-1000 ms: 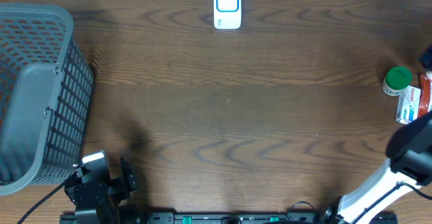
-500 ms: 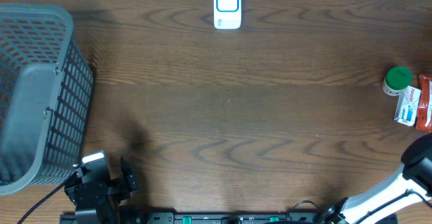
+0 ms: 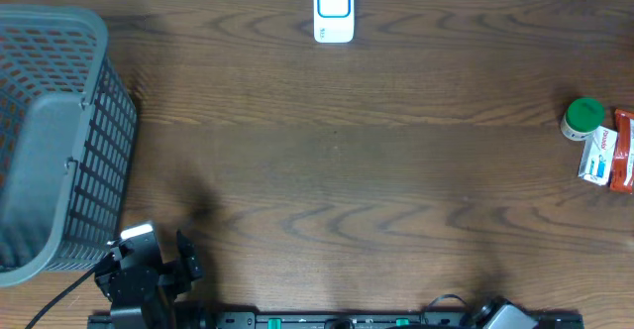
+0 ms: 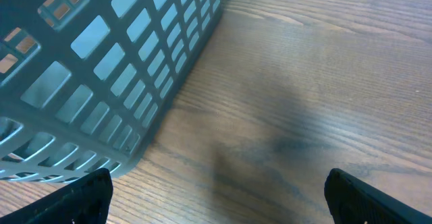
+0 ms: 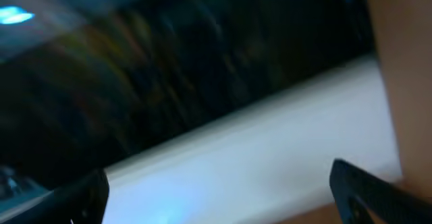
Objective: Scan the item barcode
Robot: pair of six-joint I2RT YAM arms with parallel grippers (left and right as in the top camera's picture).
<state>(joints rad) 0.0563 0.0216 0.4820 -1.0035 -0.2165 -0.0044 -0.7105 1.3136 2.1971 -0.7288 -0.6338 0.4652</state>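
I am holding my left pincer [image 4: 216, 207] wide open above the worktop [image 3: 337, 170], gripping nothing. The grey basket [image 4: 101, 62] is standing just beside it on my left. My right pincer [image 5: 216, 197] is gaping wide too, with nothing in it, and its view is blurring too much to place. The items are lying at the right edge: a green-capped bottle [image 3: 582, 118], and just beside it a white box [image 3: 596, 158] against a red pack [image 3: 624, 151]. The scanner [image 3: 334, 10] is sitting at the far edge, well apart from them, with only wood lying between.

The left pincer [image 4: 216, 204] and the right pincer [image 5: 219, 193] each gape wide, gripping nothing.
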